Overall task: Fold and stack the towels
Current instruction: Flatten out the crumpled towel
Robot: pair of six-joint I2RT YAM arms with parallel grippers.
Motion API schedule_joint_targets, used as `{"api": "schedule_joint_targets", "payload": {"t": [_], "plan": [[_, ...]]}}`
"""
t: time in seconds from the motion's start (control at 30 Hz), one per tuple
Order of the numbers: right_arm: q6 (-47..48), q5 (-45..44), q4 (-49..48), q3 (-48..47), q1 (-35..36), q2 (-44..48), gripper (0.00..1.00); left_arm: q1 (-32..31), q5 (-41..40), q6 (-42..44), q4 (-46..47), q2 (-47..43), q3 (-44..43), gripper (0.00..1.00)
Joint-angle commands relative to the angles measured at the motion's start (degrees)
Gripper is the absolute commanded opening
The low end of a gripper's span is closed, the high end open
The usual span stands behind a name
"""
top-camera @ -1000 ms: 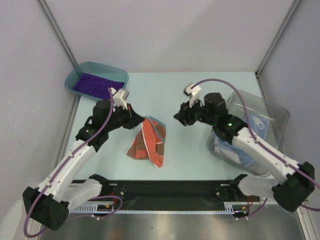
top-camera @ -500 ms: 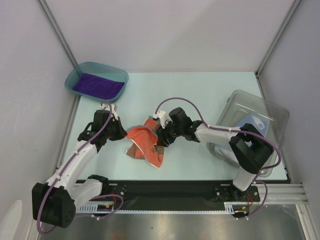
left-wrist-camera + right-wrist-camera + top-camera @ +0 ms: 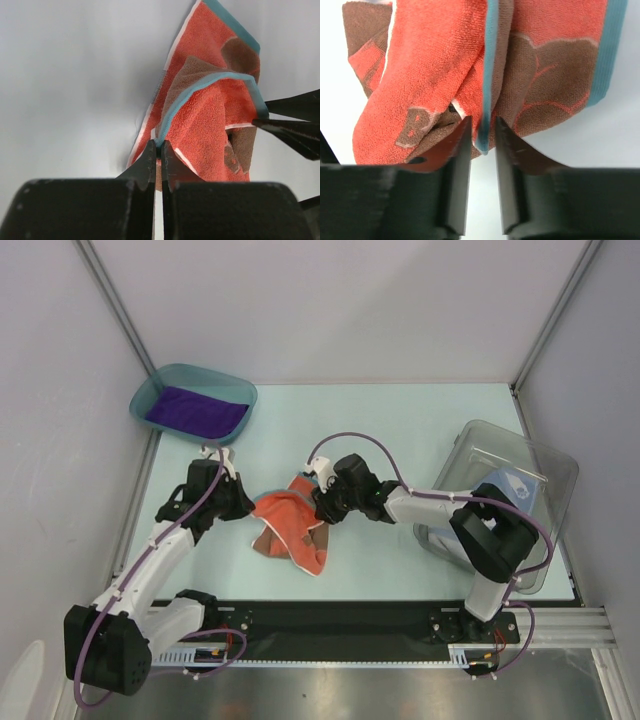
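Note:
A brown-red towel (image 3: pixel 290 525) with white and light-blue edges lies crumpled on the table between the arms. My left gripper (image 3: pixel 250 508) is shut on its left edge; the left wrist view shows the jaws (image 3: pixel 159 150) pinching the light-blue border of the towel (image 3: pixel 210 115). My right gripper (image 3: pixel 318 508) is low at the towel's right side. In the right wrist view its jaws (image 3: pixel 482 135) straddle a light-blue edge of the towel (image 3: pixel 435 65) with a gap on both sides. A deep purple towel (image 3: pixel 195 412) lies in the teal tray.
The teal tray (image 3: pixel 165 375) stands at the back left. A clear plastic bin (image 3: pixel 520 475) at the right holds a light-blue towel (image 3: pixel 505 490). Grey walls close in the table on the left, back and right.
Both arms came down onto the brown-red towel. The left gripper stayed shut on its left edge and lowered a fold; the right gripper slid in to its right edge.

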State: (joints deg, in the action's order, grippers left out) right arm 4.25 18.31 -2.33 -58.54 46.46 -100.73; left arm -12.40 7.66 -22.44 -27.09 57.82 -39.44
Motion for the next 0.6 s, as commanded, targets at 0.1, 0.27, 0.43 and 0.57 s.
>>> {"api": "schedule_joint_targets", "payload": {"t": [0.1,0.27,0.43,0.57], "plan": [[-0.12,-2.48,-2.16,-1.4,0.39,0.44,0.15,0.54,2.71,1.25,3.36,-1.39,-0.99,0.0],[-0.73,-8.08,0.92,-1.67,0.04,7.35,0.0,0.54,5.17,1.43,5.38,-3.68,-4.66,0.0],[0.4,-20.39,11.78,-4.38,0.83,22.39,0.0,0.45,12.28,3.8,5.65,-7.8,-13.89,0.0],[5.94,-29.27,18.84,-6.67,5.38,37.42,0.0,0.28,17.46,4.5,5.12,-12.55,-22.59,0.0]]}}
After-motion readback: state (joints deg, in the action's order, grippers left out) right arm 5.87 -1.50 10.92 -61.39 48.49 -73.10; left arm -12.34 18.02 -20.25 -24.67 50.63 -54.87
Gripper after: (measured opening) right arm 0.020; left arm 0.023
